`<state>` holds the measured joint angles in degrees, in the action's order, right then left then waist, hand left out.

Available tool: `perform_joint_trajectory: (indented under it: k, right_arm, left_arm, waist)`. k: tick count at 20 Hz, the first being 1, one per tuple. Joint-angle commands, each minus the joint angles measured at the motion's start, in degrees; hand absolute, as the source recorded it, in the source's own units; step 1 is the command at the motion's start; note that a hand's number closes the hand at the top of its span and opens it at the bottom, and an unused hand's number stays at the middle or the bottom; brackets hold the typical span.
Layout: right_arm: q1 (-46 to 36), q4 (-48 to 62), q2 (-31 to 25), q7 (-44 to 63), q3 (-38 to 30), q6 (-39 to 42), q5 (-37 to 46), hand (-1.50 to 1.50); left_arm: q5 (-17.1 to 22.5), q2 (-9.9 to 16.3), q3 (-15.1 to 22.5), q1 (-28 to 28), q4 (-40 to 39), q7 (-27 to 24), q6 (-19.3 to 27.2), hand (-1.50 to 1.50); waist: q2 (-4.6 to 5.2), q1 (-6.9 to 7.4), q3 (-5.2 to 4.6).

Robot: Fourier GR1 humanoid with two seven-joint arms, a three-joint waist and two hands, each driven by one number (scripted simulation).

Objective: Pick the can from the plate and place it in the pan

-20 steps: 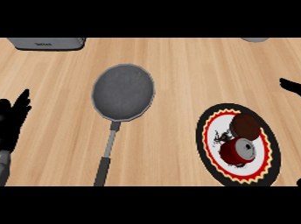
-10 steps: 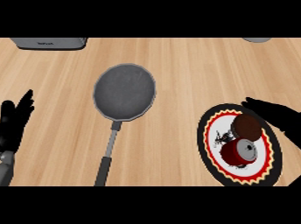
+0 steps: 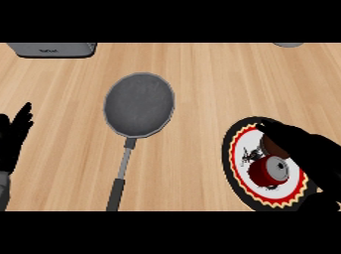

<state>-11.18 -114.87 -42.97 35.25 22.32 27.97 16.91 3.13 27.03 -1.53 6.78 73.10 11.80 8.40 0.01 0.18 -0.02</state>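
The pale wooden counter (image 3: 202, 79) fills the frame, and left of centre lies the grey round metal pan (image 3: 139, 104), its long dark handle running down toward the lower edge. At lower right sits the round plate with a black rim, red-and-yellow zigzag border and white middle (image 3: 236, 163). The right hand (image 3: 316, 154) reaches across the plate from the right edge, fingers extended and spread, closed on nothing. At far left the left hand (image 3: 5, 141) rests open, fingers up. On the plate lies the small red can (image 3: 268, 171), tipped on its side with its silvery end facing up-right, just below the right hand's fingers.

As a judgement, the can looks light and rigid, with smooth walls that may slip, and lying down it may roll; taking it across its round body seems the safest hold.

A brownish shape under the fingertips is hard to identify. The hand hides the plate's right side, and whether any finger touches the can cannot be told. Grey objects at the upper edge are cut off.
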Motion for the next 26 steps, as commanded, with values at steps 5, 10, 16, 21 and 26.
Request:
perform_joint_trajectory:
  k: [5,10,16,21,26]
  right_arm:
    - [1.64,3.64,4.59,-3.35,-1.99,5.50,8.12,-1.50]
    - [3.19,2.99,9.88,-4.26,-2.93,7.62,12.04,-1.50]
    - [6.91,5.52,12.23,-10.82,-2.62,5.11,19.59,-1.50]
    - [3.45,7.74,18.09,-8.67,-2.26,7.94,22.32,-1.50]
    - [2.94,15.95,17.40,-15.26,-5.13,7.15,25.59,-1.50]
  left_arm:
    - [-2.54,-1.87,-1.61,-1.76,3.26,1.70,-0.86,0.00]
    - [-3.54,-2.72,-3.58,-1.66,3.91,2.10,-2.46,0.00]
    - [-6.88,-6.36,-3.10,0.86,1.16,2.18,-0.74,0.00]
    - [-8.55,-7.54,-3.99,-0.22,0.57,-0.09,-1.32,0.00]
    - [-7.43,-5.72,-5.92,-0.31,4.77,4.00,-4.92,0.00]
  waist:
    - [-0.04,-0.02,0.02]
    - [-0.06,-0.13,0.02]
    - [-0.04,-0.30,0.02]
    - [0.00,-0.15,0.01]
    - [0.00,-0.07,0.02]
